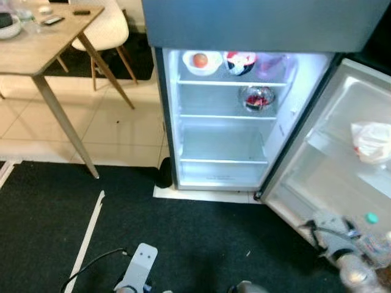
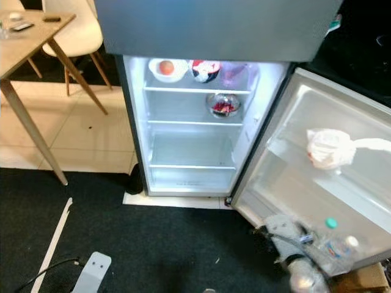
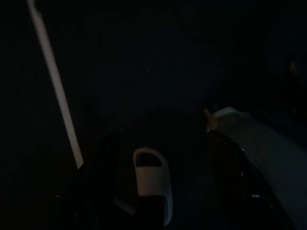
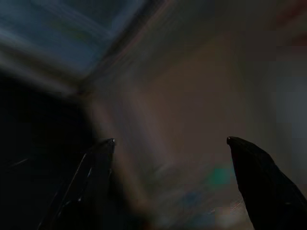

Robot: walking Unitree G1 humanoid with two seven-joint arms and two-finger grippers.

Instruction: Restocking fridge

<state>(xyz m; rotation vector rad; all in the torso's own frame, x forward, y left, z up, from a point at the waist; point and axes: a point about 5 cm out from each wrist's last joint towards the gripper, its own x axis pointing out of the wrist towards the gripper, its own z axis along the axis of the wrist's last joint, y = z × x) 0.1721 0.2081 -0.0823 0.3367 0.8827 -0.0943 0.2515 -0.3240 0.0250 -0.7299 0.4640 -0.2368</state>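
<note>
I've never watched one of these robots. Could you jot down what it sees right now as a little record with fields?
Fridge: open grey fridge, lit inside
Top shelf: white bowl holding an orange fruit, red-white-blue ball-like item
Second shelf: clear glass bowl with red contents
Door shelves: crumpled white plastic bag, clear plastic bottles
Right gripper: right gripper open, by the door
Nearby: wooden table, white chair
</note>
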